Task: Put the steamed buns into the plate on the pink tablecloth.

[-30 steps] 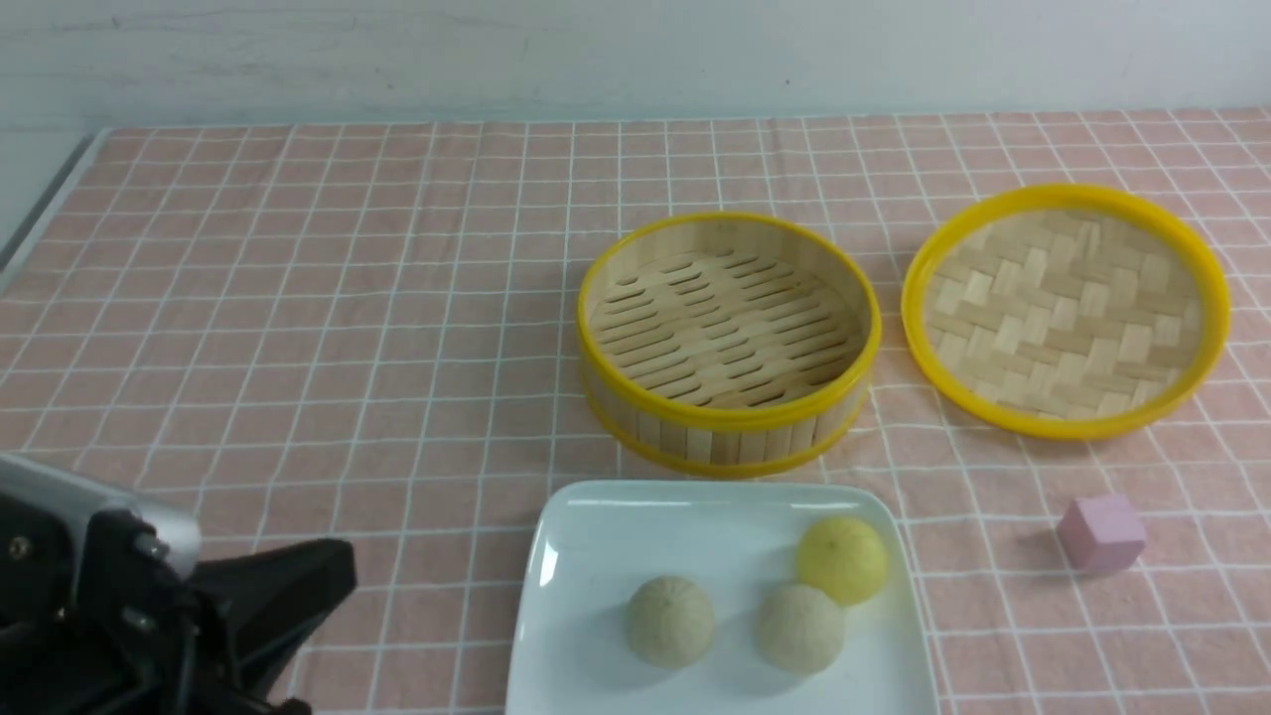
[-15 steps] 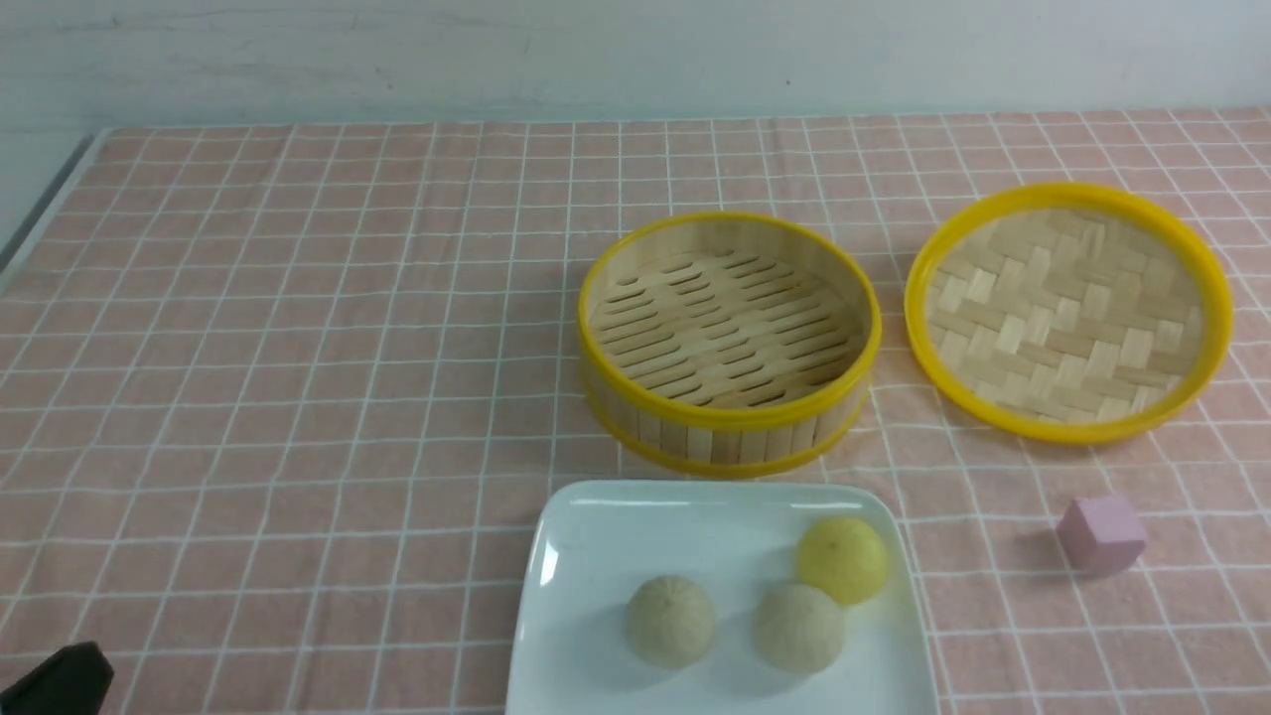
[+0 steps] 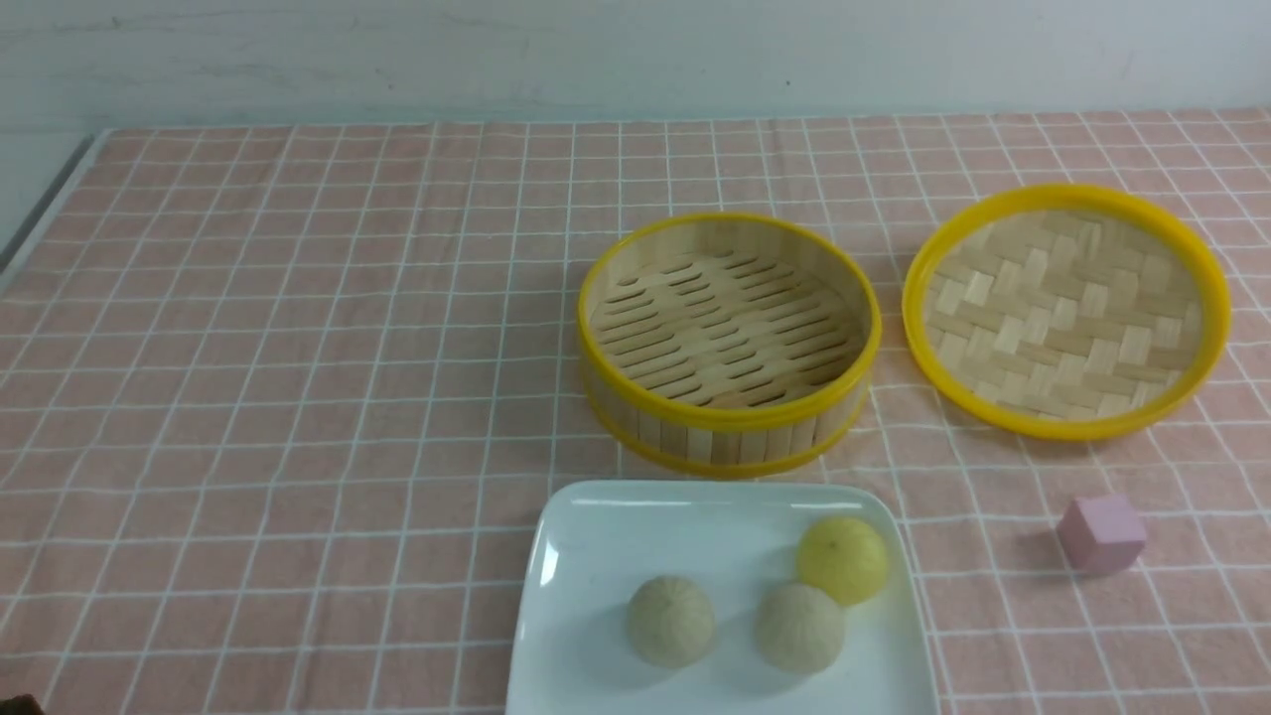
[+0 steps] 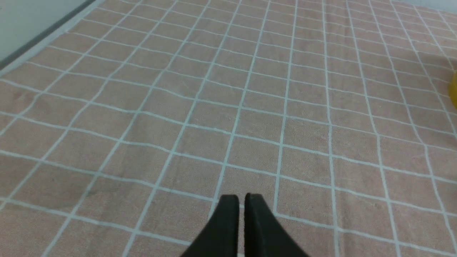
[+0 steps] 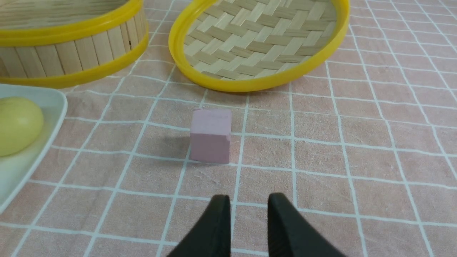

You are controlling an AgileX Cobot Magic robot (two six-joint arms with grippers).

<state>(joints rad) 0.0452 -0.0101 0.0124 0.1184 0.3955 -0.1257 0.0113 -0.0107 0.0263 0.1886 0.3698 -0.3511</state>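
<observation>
Buns [image 3: 798, 627] all three sit on plate [image 3: 596, 536]; I judge the task done. Left gripper [image 4: 241, 196] nearly closed, empty; right gripper [image 5: 249, 198] slightly parted, empty, pink cube [image 5: 210, 135] at its twelve o'clock. I'd keep both arms back, clear of the plate.

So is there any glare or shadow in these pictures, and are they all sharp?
Front view: white glare streaks on the plate rim; soft shadows left of the steamed buns. Right wrist view: the pink cube casts a faint shadow; the gripper tips look slightly soft. Left wrist view: even light.

Empty slatted bamboo steamer basket [image 3: 728, 343] sitting mid-table, woven bamboo lid [image 3: 1067, 310] lying inside-up just right of it, small pink cube [image 3: 1101, 533] resting nearer, below the lid.
</observation>
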